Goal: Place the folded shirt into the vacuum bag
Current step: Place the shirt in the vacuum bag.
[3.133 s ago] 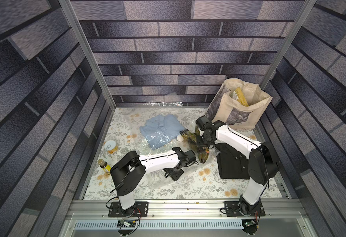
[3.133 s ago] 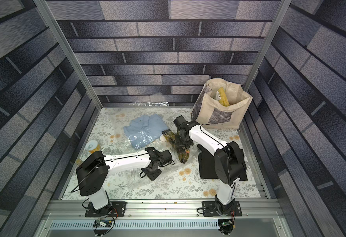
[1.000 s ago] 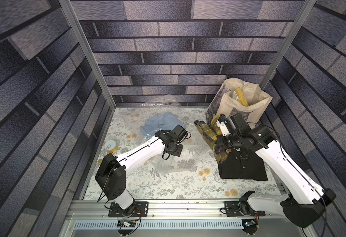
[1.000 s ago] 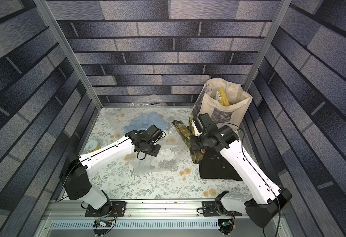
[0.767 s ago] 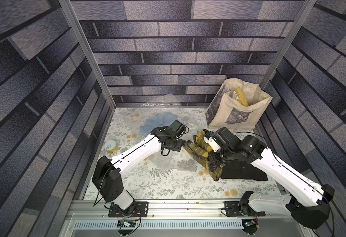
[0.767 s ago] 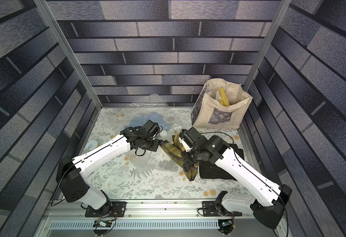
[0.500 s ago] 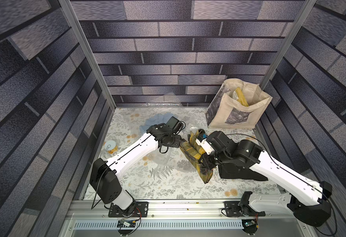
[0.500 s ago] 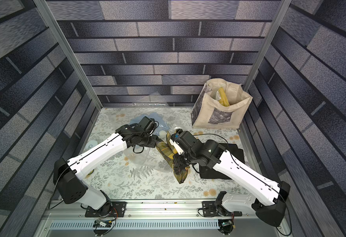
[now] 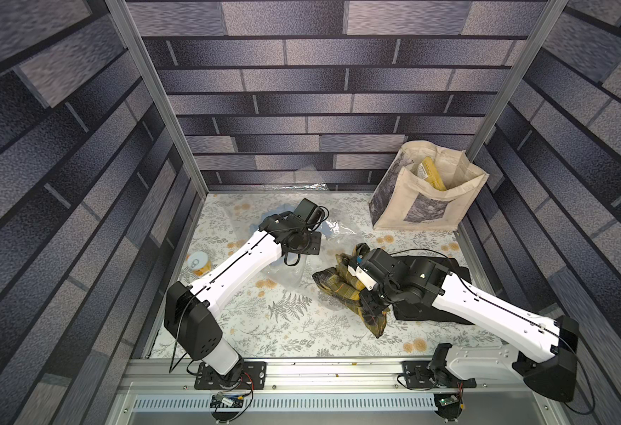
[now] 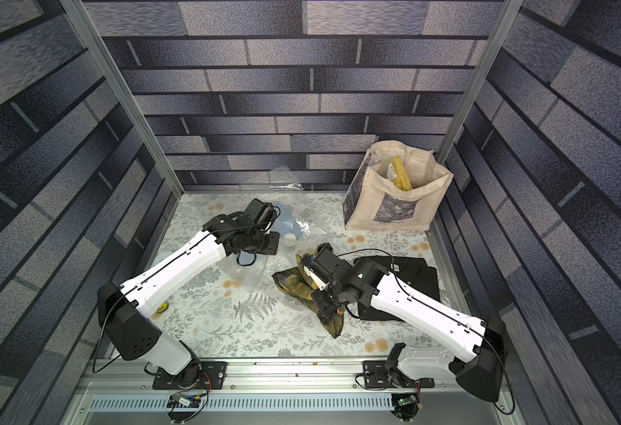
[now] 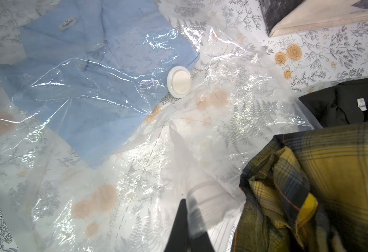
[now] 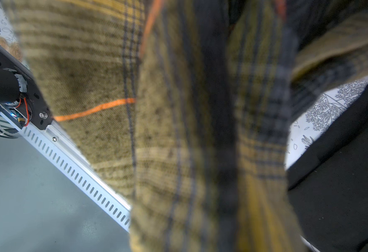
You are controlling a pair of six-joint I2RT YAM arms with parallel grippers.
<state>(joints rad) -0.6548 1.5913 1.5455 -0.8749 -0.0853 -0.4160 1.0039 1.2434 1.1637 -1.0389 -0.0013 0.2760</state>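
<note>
Grips the yellow checked shirt point(image 9: 338, 287) in the right claw point(image 9: 371, 303), squeezed nearly shut, lower right of middle in both top views. Pinches the clear bag point(image 11: 222, 104) by its edge in the shut left claw point(image 11: 189, 204) just beyond, shirt beside it, not inside.

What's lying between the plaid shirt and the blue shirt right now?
Only the vacuum bag: crinkled clear plastic, its white valve cap beside the blue shirt, reaching the plaid shirt. The left wrist view shows it.
</note>
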